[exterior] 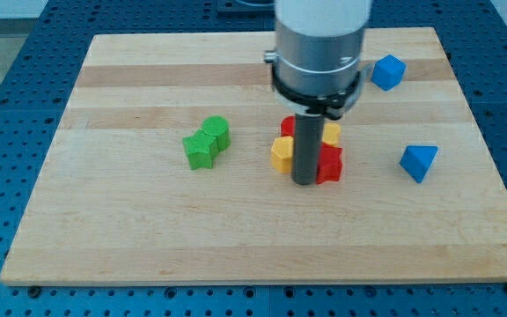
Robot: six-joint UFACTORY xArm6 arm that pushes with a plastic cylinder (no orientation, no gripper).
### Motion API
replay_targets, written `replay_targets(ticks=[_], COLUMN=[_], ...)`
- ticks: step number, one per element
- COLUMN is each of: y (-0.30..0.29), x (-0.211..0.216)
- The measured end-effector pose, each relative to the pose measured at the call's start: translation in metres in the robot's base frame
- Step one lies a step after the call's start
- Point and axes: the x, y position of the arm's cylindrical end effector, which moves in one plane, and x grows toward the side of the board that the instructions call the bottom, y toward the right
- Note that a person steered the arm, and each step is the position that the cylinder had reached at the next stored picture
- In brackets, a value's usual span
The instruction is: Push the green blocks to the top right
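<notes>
Two green blocks lie touching left of the board's centre: a green star-shaped block (pixel 200 151) and a green rounded block (pixel 216 131) just above and right of it. My tip (pixel 304 182) is at the bottom of the dark rod, about a hundred pixels right of the green blocks and a little lower. It stands in front of a cluster of red and yellow blocks and does not touch the green ones.
A yellow block (pixel 281 153) sits just left of the rod, a red block (pixel 329 164) just right, with a red block (pixel 287 126) and a yellow block (pixel 332 133) behind. A blue cube (pixel 389 71) lies at top right, a blue triangular block (pixel 419 162) at right.
</notes>
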Motion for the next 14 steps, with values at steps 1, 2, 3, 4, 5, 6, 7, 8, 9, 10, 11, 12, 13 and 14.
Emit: replay_targets(ticks=[1, 2, 3, 4, 5, 6, 7, 8, 9, 10, 11, 12, 13, 14], y=[0.002, -0.004, -0.048, -0.105, -0.158, -0.187, -0.188, -0.177, -0.161, -0.143, -0.125, -0.106, -0.094, -0.09], x=[0.0, 0.01, 0.035, 0.056, 0.058, 0.05, 0.051, 0.034, 0.009, -0.024, -0.068, -0.112, -0.14, -0.135])
